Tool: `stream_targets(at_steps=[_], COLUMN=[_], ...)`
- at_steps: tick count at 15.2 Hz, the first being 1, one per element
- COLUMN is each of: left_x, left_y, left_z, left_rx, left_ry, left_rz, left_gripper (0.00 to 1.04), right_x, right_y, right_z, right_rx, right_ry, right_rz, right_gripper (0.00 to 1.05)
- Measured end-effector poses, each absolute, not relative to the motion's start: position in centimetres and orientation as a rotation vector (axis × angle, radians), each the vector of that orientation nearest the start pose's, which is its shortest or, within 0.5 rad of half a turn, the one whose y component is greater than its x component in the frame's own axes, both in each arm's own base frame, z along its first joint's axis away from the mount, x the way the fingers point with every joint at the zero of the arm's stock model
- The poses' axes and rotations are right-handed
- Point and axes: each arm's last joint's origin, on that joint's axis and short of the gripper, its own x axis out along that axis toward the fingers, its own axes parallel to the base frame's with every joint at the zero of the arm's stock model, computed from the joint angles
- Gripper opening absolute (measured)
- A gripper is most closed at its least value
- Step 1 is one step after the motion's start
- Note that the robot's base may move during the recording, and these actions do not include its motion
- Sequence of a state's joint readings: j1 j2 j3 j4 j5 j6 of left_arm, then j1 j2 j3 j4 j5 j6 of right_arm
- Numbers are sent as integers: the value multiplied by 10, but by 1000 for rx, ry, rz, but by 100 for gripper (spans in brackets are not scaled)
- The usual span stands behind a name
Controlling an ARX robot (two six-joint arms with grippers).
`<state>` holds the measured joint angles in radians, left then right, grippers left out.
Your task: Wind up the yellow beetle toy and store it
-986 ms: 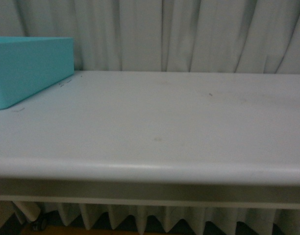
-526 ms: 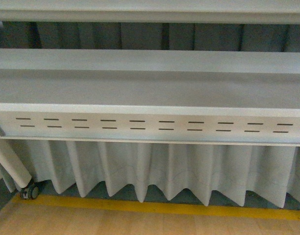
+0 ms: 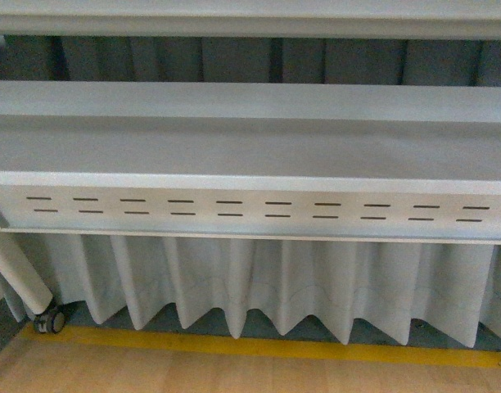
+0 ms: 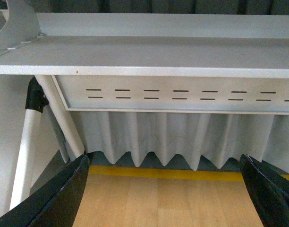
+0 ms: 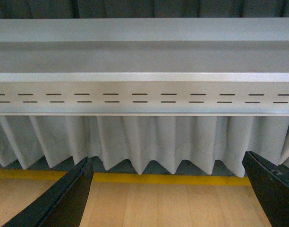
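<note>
The yellow beetle toy is out of view in every frame. My left gripper is open and empty, its dark fingers spread wide over the wooden floor below the table's edge. My right gripper is open and empty too, its dark fingers spread over the floor. Neither gripper shows in the front view.
A grey table's underside and slotted front rail fill the front view, with the rail also in the left wrist view and the right wrist view. A white curtain hangs behind. A yellow floor stripe, a slanted table leg and a caster stand low.
One second ago the front view showed the tabletop with a teal box at the left. It has since dropped below the table's edge. Nothing differs from half a second ago.
</note>
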<state>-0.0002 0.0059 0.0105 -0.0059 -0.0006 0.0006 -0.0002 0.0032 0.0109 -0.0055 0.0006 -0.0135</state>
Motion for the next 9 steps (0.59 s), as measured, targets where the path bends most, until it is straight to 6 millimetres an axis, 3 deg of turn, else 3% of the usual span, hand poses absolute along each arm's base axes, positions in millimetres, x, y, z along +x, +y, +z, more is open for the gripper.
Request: stream_targets(at_steps=[9], left_x=[97], left_y=[0], left_z=[166], left_rx=[1], left_ry=[1], left_rz=[0], left_gripper=[98], right_x=[97], right_y=[0], right_z=[166], right_rx=[-14], right_ry=[-2], right_rz=[0], right_gripper=[98])
